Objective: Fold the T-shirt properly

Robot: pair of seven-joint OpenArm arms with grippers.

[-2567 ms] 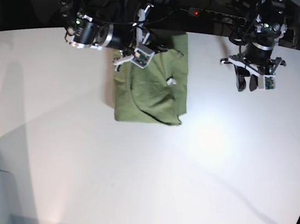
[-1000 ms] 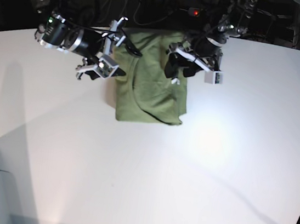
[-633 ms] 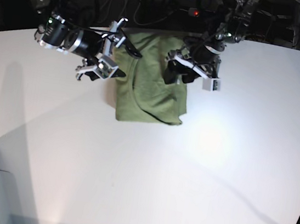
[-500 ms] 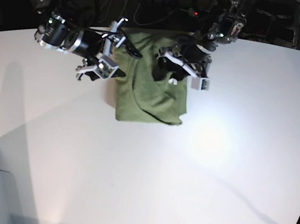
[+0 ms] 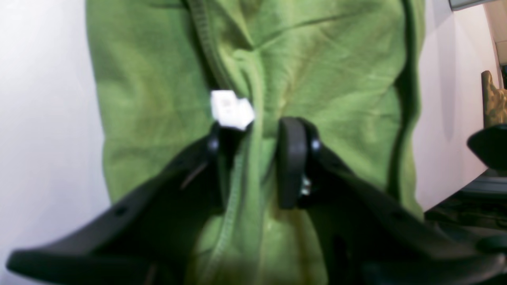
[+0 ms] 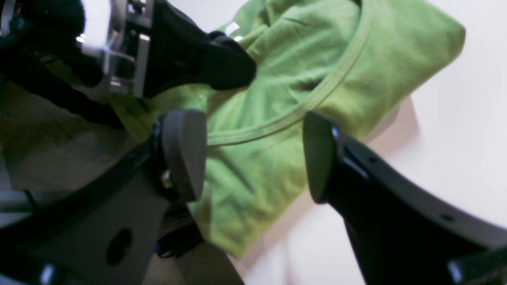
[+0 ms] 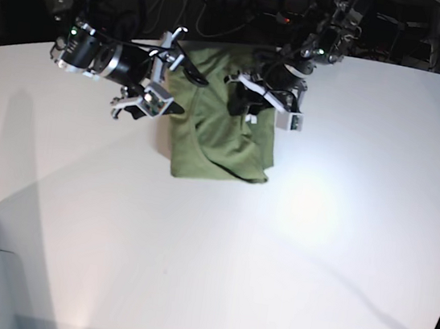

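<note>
Your T-shirt (image 7: 222,132) lies folded on the white bench (image 7: 274,245), toward its far edge. Your left gripper (image 5: 253,158) has its jaws narrowed around a raised ridge of the shirt beside the white tag (image 5: 231,109). Your right gripper (image 6: 253,154) hovers beside the shirt, jaws wide, holding nothing

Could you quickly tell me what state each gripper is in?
Left gripper: closing around a ridge of the T-shirt.
Right gripper: open, holding nothing.
</note>
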